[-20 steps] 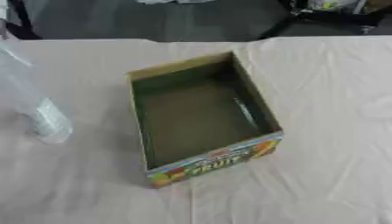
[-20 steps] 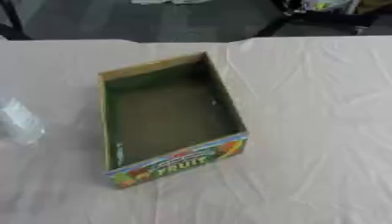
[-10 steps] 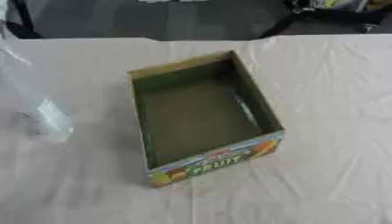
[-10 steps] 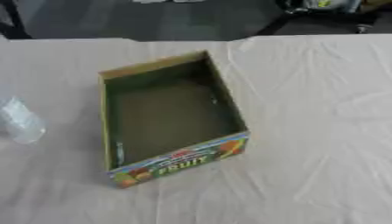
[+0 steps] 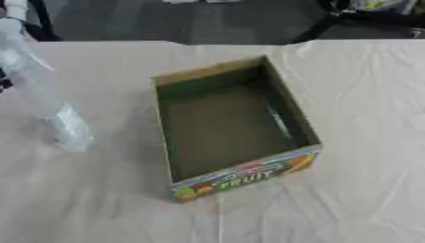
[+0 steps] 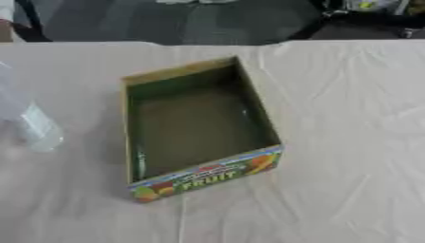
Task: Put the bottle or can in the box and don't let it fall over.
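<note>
Since a second ago nothing on the table has shifted that I can make out; the bottle and box sit where they were, and only my framing has drifted slightly. In the left eye view, the clear plastic bottle (image 5: 50, 99) stands on the table's beige cloth (image 5: 357, 142), well to the left of the open cardboard box (image 5: 286, 102); it looks thin-walled and tall, so I judge it tippy. The box is a shallow rectangular tray, dull green inside, empty, with a glossy fruit print on its near wall. In the right eye view the bottle shows only at the left edge, and the cloth lies wrinkled around the box. One of my hands appears at the top-left edge, by the bottle's top, but I cannot say how the fingers of either hand stand. I judge the task not yet begun: next I need a hand on the bottle's body, then a lift into the box.
</note>
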You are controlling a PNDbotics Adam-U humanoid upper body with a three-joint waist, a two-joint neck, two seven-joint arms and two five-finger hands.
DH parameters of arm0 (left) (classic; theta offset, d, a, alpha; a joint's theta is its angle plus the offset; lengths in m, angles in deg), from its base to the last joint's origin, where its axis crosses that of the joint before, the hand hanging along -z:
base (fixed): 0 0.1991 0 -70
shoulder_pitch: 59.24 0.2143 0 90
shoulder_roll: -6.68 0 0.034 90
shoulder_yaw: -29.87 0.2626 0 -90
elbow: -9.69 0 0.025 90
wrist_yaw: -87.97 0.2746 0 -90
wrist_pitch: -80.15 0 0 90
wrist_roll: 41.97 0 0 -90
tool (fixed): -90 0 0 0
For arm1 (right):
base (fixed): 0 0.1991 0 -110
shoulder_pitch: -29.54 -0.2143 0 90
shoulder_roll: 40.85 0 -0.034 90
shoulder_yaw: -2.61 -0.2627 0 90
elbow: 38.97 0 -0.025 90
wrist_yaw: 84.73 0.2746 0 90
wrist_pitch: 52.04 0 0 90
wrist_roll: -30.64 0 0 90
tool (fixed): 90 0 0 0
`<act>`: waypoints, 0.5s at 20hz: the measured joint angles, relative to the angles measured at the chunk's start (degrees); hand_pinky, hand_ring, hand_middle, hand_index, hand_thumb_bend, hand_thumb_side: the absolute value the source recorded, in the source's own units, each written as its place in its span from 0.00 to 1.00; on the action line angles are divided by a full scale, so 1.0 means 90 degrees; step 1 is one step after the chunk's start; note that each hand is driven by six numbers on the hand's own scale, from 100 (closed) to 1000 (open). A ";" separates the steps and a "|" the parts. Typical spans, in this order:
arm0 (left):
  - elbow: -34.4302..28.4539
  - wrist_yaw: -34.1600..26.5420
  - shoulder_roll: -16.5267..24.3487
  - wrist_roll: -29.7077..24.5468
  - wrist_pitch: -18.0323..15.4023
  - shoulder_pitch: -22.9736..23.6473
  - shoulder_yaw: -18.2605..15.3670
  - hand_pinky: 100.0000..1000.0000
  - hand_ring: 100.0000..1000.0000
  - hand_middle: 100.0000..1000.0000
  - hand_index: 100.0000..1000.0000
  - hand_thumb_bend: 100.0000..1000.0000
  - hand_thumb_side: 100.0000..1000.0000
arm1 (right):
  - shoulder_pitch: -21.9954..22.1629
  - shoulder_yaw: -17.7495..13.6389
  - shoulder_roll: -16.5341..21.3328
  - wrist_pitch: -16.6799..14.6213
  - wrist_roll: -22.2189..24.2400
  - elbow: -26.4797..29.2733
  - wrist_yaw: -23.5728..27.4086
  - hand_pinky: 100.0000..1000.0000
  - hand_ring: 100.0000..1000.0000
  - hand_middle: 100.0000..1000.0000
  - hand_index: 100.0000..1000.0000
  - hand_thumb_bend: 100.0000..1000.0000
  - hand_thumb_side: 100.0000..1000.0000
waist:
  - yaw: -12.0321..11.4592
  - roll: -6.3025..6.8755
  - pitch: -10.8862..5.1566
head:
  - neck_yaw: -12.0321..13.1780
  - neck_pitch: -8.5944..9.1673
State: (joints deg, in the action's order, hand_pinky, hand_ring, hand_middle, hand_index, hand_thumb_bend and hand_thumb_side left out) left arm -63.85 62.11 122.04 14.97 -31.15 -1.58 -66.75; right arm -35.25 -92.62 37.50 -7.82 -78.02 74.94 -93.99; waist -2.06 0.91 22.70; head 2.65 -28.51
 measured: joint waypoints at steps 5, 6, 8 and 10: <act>0.0007 0.0060 -0.0053 0.0009 -0.0017 -0.0005 0.0027 1.00 1.00 1.00 0.81 0.50 0.31 | -0.0040 0.0002 0.0000 0.0043 0.0001 0.0000 -0.0010 1.00 1.00 1.00 1.00 0.00 0.41 | 0.0001 0.0002 0.0020 | 0.0004 0.0000; 0.0006 0.0066 -0.0053 0.0009 -0.0019 -0.0005 0.0037 1.00 1.00 1.00 0.81 0.49 0.31 | -0.0050 0.0002 0.0000 0.0050 -0.0002 0.0000 -0.0012 1.00 1.00 1.00 1.00 0.00 0.41 | 0.0000 0.0003 0.0021 | 0.0004 0.0000; 0.0006 0.0079 -0.0056 0.0009 -0.0019 -0.0005 0.0048 1.00 1.00 1.00 0.81 0.49 0.31 | -0.0051 0.0002 0.0000 0.0064 -0.0003 0.0000 -0.0015 1.00 1.00 1.00 1.00 0.00 0.41 | 0.0000 0.0004 0.0023 | 0.0004 0.0000; 0.0005 0.0082 -0.0059 0.0006 -0.0020 -0.0006 0.0050 1.00 1.00 1.00 0.80 0.50 0.31 | -0.0053 0.0004 0.0000 0.0089 0.0001 0.0000 -0.0029 1.00 1.00 1.00 1.00 0.00 0.41 | 0.0000 0.0004 0.0024 | 0.0004 0.0000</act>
State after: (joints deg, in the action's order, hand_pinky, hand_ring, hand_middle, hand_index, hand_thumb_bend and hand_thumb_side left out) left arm -63.81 62.85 121.51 15.02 -31.33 -1.63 -66.30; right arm -35.72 -92.58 37.50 -7.02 -78.01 74.94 -94.25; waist -2.06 0.95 22.92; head 2.69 -28.51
